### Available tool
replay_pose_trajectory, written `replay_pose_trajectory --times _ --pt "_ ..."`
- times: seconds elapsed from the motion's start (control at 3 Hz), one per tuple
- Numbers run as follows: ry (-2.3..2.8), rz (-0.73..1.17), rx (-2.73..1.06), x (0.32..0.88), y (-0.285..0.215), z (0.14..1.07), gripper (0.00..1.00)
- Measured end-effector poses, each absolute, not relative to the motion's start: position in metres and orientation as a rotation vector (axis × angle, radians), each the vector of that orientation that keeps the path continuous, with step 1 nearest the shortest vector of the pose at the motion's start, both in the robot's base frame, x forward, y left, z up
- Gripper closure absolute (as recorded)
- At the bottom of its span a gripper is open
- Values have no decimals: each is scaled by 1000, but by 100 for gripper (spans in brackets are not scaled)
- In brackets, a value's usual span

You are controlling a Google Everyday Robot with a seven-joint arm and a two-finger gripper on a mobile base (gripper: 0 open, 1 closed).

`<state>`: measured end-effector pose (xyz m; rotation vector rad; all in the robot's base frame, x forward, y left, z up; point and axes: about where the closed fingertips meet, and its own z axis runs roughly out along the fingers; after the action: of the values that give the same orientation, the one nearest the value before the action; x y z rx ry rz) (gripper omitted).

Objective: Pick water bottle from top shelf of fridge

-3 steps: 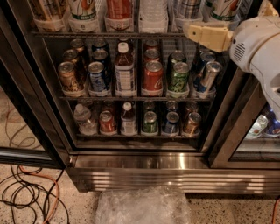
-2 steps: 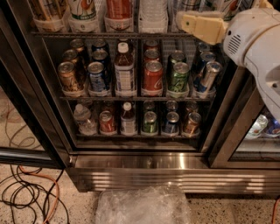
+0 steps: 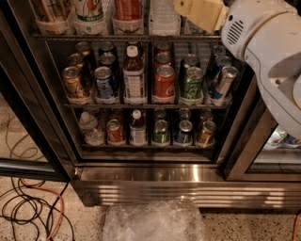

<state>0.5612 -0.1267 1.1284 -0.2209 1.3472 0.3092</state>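
Note:
The water bottle (image 3: 163,16) is clear and ribbed. It stands on the top shelf (image 3: 94,36) of the fridge (image 3: 150,173), right of centre, and its cap is cut off by the top edge of the view. My cream-coloured gripper (image 3: 197,12) is at the top of the view, just right of the bottle and overlapping its right side. The white arm (image 3: 268,52) reaches in from the right. I cannot see whether the gripper touches the bottle.
The top shelf also holds other bottles in translucent trays (image 3: 127,24). Two lower wire racks hold soda cans (image 3: 164,82), dark-liquid bottles (image 3: 134,75) and a squat clear bottle (image 3: 88,126). Cables (image 3: 28,207) lie on the floor at left. Crumpled plastic (image 3: 155,221) lies in front of the fridge.
My gripper and arm have moved up and to the left, from beside the middle rack's right end up to the top shelf next to the water bottle.

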Motion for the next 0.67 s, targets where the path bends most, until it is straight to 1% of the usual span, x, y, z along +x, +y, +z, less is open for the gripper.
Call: replay_pose_trajectory --times 0.33,0.67 --pt "1347 309 -221 561 -127 1128 0" --pt "1347 309 -221 561 -127 1128 18"
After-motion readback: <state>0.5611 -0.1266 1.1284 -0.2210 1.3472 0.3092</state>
